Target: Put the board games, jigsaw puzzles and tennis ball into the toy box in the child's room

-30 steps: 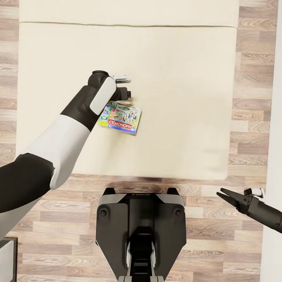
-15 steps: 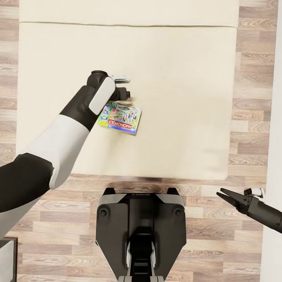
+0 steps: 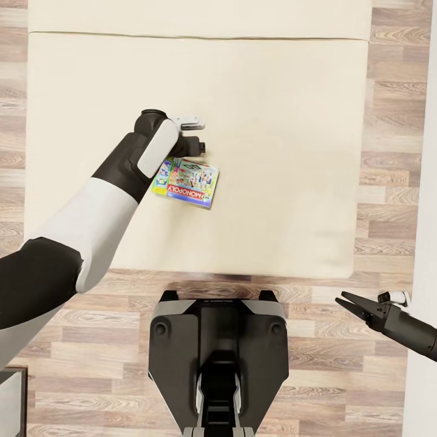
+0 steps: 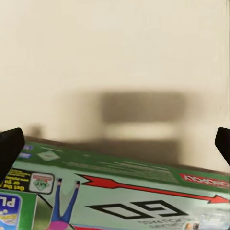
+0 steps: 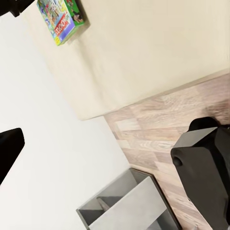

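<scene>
Overhead, the left gripper (image 3: pixel 193 135) hovers at the far edge of the multicoloured board game (image 3: pixel 186 182), fingers spread and empty; the box lies flat on the bed (image 3: pixel 291 152). Rightward, the right gripper (image 3: pixel 351 304) hangs over the wooden floor (image 3: pixel 340 376), fingers parted, empty.

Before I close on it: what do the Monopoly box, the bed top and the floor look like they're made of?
Monopoly box: printed cardboard by the look, flat with crisp edges and colour artwork, slightly glossy. Bed: plain beige matte surface, probably fabric over a mattress, though no weave shows. Floor: wood-look planks, grain and seams visible; real wood or laminate can't be told. The left hand is above the box's far edge.
</scene>
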Controlling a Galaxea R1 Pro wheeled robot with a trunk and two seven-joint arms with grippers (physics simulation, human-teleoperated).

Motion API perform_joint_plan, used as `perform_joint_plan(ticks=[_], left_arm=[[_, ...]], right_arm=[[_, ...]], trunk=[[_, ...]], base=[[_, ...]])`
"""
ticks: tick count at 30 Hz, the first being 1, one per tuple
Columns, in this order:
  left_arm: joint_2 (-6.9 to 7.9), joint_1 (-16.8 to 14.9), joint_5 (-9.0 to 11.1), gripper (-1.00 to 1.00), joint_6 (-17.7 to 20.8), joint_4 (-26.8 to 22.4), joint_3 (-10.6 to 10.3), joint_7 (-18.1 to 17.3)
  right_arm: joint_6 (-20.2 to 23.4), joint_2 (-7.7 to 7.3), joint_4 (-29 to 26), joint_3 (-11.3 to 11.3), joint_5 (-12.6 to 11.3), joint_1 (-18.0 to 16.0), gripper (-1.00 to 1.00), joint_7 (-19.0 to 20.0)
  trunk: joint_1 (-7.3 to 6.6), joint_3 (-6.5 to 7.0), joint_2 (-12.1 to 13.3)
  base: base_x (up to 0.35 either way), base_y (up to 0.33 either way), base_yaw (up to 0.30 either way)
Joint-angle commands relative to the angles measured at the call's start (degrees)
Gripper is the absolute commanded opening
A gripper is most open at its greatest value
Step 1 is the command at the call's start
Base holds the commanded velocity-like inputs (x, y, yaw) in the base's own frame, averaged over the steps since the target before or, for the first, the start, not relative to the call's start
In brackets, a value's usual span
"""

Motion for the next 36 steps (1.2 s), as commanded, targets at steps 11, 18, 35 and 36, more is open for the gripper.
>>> perform_joint_plan(ticks=[11, 18, 35, 36], left_arm=[[0.22, -0.03, -0.68, 1.0, -0.04, -0.04, -0.53, -2.28], [0.26, -0.03, -1.06, 1.0, -0.32, -0.04, -0.75, -2.45], [0.26, -0.03, -1.16, 1.0, -0.55, -0.04, -0.97, -2.41], [0.28, -0.03, -1.16, 1.0, -0.58, -0.04, -0.96, -2.43]], right_arm=[[0.2, 0.02, 0.0, -0.05, 0.2, -0.07, 1.0, 0.29], [0.2, 0.02, 0.0, -0.05, 0.2, -0.07, 1.0, 0.29], [0.2, 0.11, 0.0, -0.05, 0.2, -0.08, 1.0, 0.24], [0.2, 0.11, 0.0, -0.05, 0.2, -0.09, 1.0, 0.25]], trunk=[[0.03, -0.74, -0.09], [0.03, -0.81, -0.09], [0.03, -0.82, -0.09], [0.03, -0.82, -0.09]], base=[[0.0, 0.0, 0.0], [0.0, 0.0, 0.0], [-0.046, 0.0, 0.0], [-0.046, 0.0, 0.0]])
